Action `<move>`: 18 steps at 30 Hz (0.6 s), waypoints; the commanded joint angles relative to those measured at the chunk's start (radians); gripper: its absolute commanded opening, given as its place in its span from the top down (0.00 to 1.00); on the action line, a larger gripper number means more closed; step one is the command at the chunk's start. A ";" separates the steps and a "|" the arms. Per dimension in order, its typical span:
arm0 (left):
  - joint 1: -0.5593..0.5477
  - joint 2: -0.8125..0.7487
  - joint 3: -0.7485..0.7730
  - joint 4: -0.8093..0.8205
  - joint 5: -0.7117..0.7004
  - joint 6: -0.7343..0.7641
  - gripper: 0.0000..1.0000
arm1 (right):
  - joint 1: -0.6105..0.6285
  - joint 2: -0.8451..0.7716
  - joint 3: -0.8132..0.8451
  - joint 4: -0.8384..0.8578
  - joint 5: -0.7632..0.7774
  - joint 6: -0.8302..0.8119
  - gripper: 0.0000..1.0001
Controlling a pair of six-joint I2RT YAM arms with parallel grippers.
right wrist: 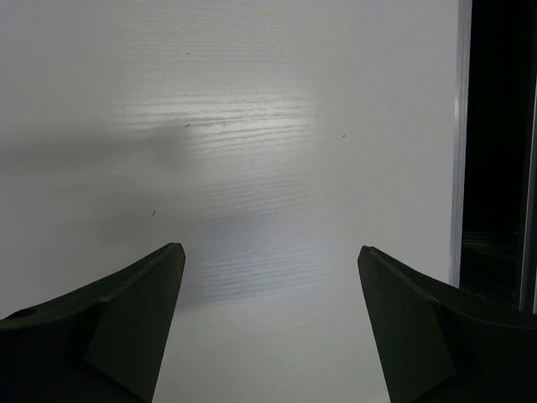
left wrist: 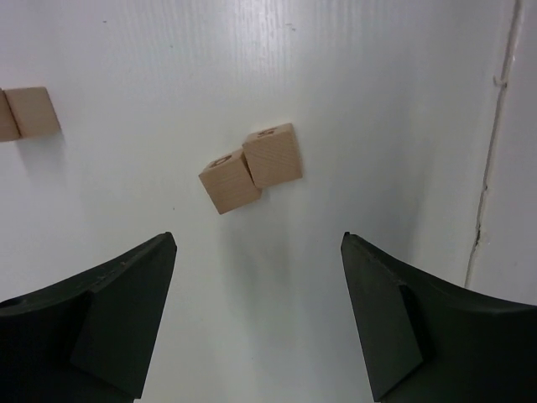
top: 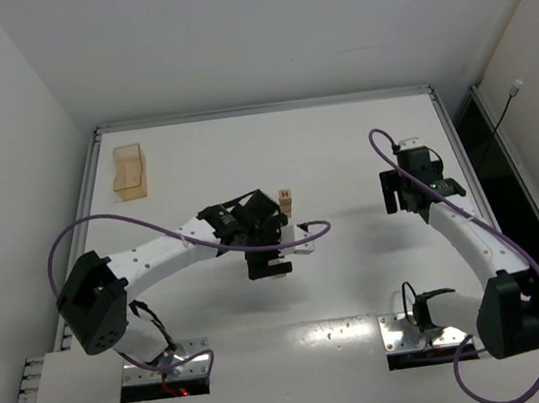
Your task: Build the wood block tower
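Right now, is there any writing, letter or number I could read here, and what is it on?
"H", probably, though it is small: on a block near the middle of the top view.
Dark marks, too slanted to read: on the tops of two touching blocks in the left wrist view.
Nothing else is readable in any view.

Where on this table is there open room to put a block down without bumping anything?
Widest bare stretch: the far middle, between the tan wood cluster and the right arm. The table under the open right pincer is bare too. Crowded: ahead of the left pincer, where two touching cubes lie, another cube beside.
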 commanded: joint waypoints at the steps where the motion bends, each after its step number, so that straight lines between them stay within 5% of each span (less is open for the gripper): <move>1: -0.014 -0.054 -0.064 0.021 0.081 0.251 0.22 | -0.011 0.012 0.045 0.012 -0.015 0.015 0.19; 13: 0.067 -0.026 -0.075 0.092 0.230 0.808 0.22 | -0.038 0.021 0.045 0.012 -0.035 0.015 0.20; 18: 0.099 0.118 0.028 -0.015 0.261 0.975 0.33 | -0.048 0.021 0.045 0.012 -0.046 0.015 0.20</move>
